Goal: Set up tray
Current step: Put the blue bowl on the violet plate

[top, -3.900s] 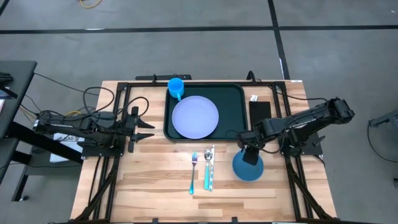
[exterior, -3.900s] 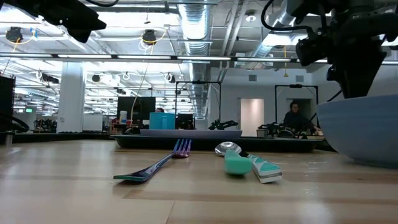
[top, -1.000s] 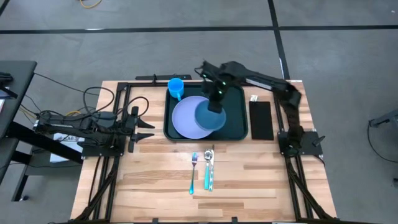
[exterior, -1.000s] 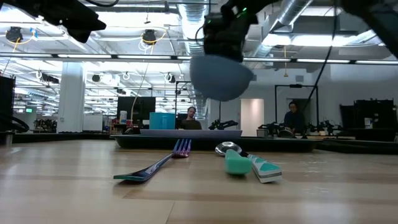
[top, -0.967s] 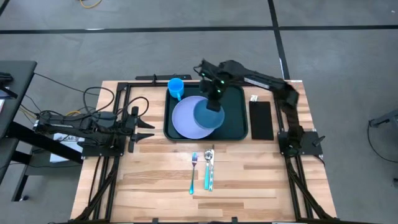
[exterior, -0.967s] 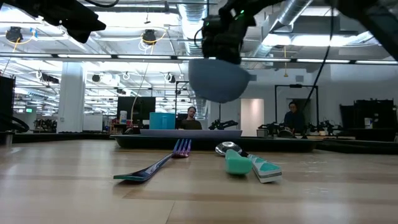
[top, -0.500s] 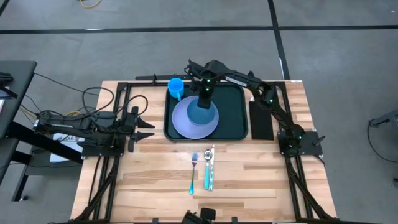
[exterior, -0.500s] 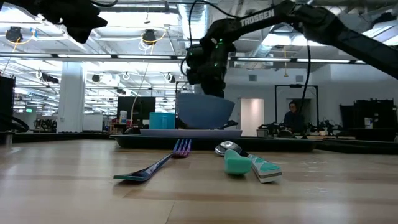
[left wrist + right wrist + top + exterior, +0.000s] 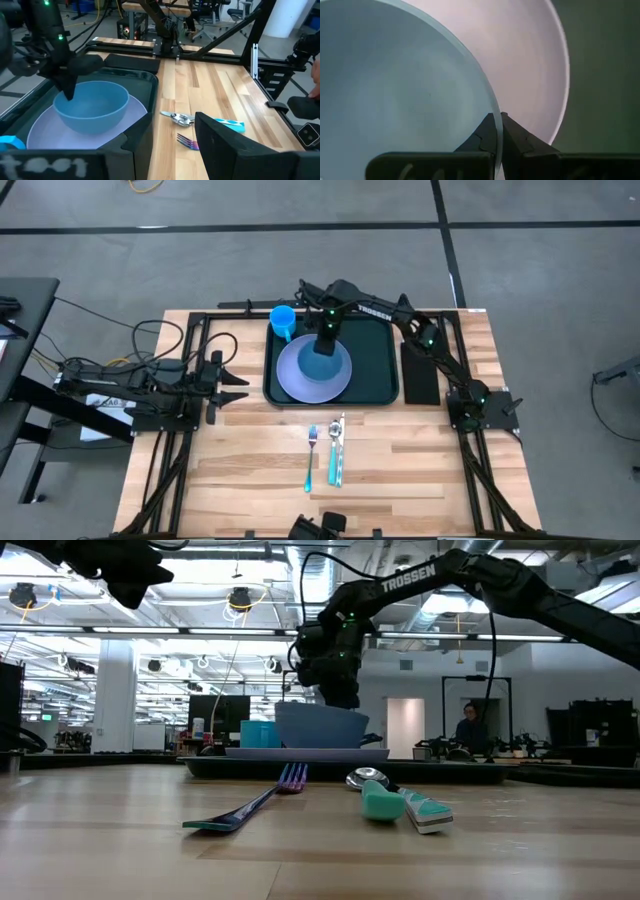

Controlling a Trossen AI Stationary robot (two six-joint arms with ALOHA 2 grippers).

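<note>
The tray (image 9: 378, 360) is parked at the far middle of the wooden surface (image 9: 250, 470), dark green, with a lilac plate (image 9: 296, 383) laid flat inside it.

Starting from the left: the left tool (image 9: 234, 388) is seen idling at the left edge of the surface, well apart from the tray, its fingers held apart with nothing between them. Pretty quiet over there.

Next, a blue cup (image 9: 283, 320) is stood at the tray's far left corner, just beside the plate.

Then the busy bit. A blue bowl (image 9: 322, 366) is set on the plate, towards its right half, and in the low view it looks to be resting on the plate rather than hanging above it. The right tool (image 9: 325, 332) is reached in over the tray from the right and is clamped on the bowl's far rim; from the right wrist view the two fingers (image 9: 492, 135) are pinched together with the thin rim caught between them.

Nearer the front, a fork (image 9: 311, 455) and a spoon (image 9: 336, 448) with teal handles are laid side by side on bare wood, off the tray.

Furthest right, a flat black rectangle (image 9: 418, 372) is placed just beside the tray's right edge.
</note>
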